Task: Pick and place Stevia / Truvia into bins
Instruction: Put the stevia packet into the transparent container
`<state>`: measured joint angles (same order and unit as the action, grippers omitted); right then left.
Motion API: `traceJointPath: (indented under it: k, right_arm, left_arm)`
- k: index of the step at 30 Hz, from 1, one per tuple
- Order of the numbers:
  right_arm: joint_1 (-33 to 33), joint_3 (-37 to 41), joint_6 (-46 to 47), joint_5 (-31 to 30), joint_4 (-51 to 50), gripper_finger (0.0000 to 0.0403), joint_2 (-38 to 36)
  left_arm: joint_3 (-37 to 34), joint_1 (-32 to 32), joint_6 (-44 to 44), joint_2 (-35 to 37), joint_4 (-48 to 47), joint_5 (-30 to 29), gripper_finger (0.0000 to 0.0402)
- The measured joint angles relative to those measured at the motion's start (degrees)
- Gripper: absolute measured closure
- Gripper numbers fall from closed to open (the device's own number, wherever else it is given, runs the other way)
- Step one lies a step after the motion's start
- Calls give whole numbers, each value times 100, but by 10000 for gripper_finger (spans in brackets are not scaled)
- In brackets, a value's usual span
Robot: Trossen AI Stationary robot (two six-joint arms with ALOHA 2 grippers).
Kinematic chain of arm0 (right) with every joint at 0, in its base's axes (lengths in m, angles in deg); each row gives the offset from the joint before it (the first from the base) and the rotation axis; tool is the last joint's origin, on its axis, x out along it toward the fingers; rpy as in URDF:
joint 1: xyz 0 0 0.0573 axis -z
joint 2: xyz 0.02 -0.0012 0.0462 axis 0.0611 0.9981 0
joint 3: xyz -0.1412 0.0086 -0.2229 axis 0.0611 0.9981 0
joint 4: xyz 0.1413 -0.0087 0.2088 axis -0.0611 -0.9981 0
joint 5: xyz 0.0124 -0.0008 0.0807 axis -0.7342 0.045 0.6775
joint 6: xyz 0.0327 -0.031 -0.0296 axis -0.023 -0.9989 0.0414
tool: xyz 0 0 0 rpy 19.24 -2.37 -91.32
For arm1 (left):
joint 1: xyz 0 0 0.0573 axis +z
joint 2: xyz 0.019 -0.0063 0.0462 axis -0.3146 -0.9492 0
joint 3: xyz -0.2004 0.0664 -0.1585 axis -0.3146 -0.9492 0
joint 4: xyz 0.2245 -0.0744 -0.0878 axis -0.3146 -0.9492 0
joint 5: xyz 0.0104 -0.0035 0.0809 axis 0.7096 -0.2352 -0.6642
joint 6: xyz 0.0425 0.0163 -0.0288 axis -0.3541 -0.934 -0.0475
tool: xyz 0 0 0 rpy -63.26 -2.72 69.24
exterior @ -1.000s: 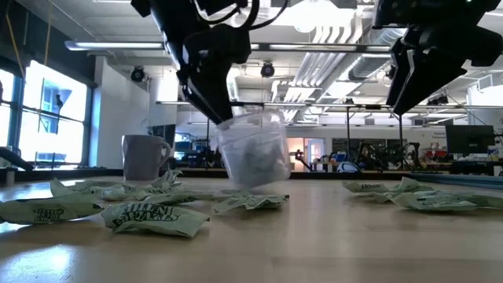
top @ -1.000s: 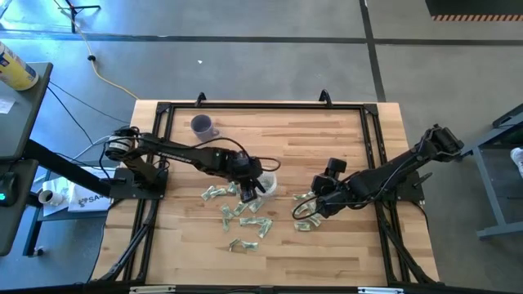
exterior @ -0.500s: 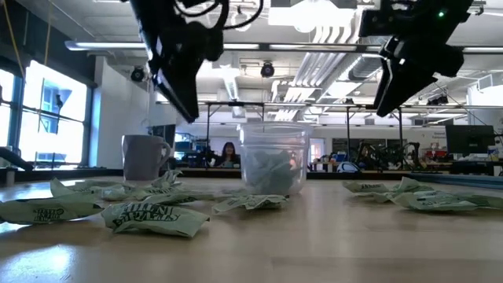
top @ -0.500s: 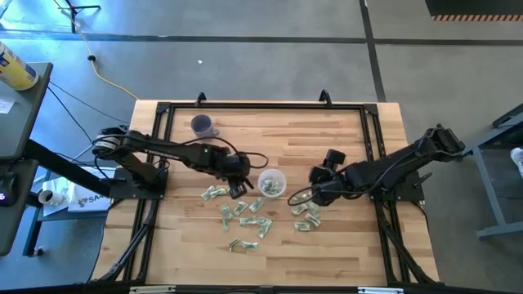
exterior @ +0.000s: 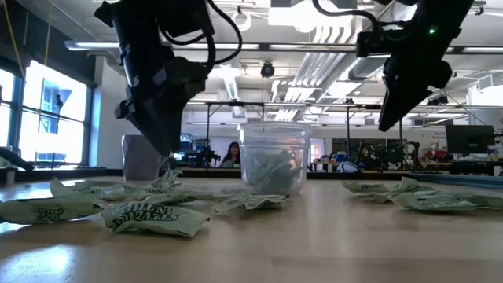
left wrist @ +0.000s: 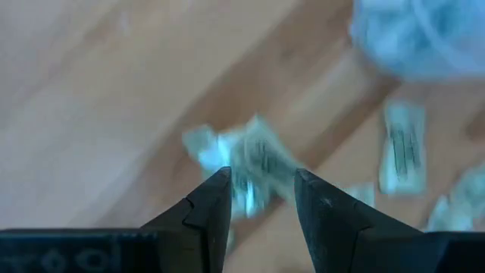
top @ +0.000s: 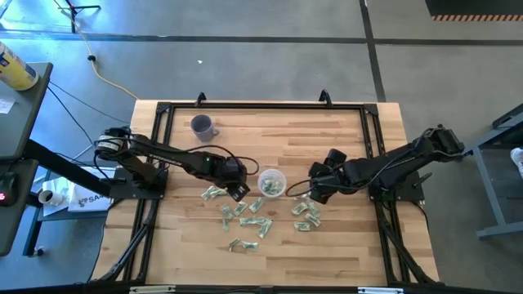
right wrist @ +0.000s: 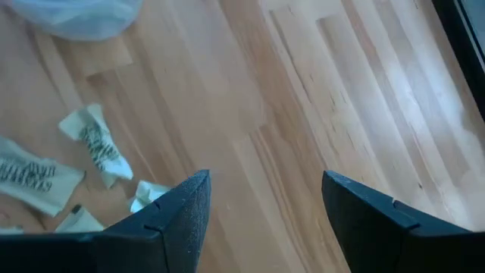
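Several pale green and white sachets (top: 245,216) lie flat on the wooden table, with a smaller group (top: 306,214) to the right. The clear cup (top: 272,183) stands upright between the groups with sachets inside; it also shows in the low view (exterior: 273,157). My left gripper (top: 237,190) is open and empty just left of the cup, low over one crumpled sachet (left wrist: 254,163). My right gripper (top: 315,193) is open and empty, right of the cup, above the right-hand group; its fingers (right wrist: 178,216) stand wide apart over bare wood.
A purple mug (top: 202,126) stands at the table's far left corner. A black frame (top: 261,106) runs round the table. Bare wood lies far of the cup and along the near edge. A person shows in the room behind the table (exterior: 229,153).
The cup, tilted at my left gripper a second ago, now stands upright on the table. My left gripper has left it and gone toward the table's left edge and down over a sachet. My right gripper has gone toward the far edge, away from the right-hand sachets.
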<state>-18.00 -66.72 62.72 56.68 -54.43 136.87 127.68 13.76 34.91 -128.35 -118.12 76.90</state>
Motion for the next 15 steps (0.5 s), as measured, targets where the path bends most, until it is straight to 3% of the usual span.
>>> traceJointPath:
  k: [5, 15]
  right_arm:
    - [133, 0, -47, -115, 49, 159, 0]
    - [386, 0, -158, -75, 75, 159, 0]
  left_arm:
    - [-3, 54, 174, -252, 92, -392, 222]
    - [37, 78, 426, -365, -347, -67, 222]
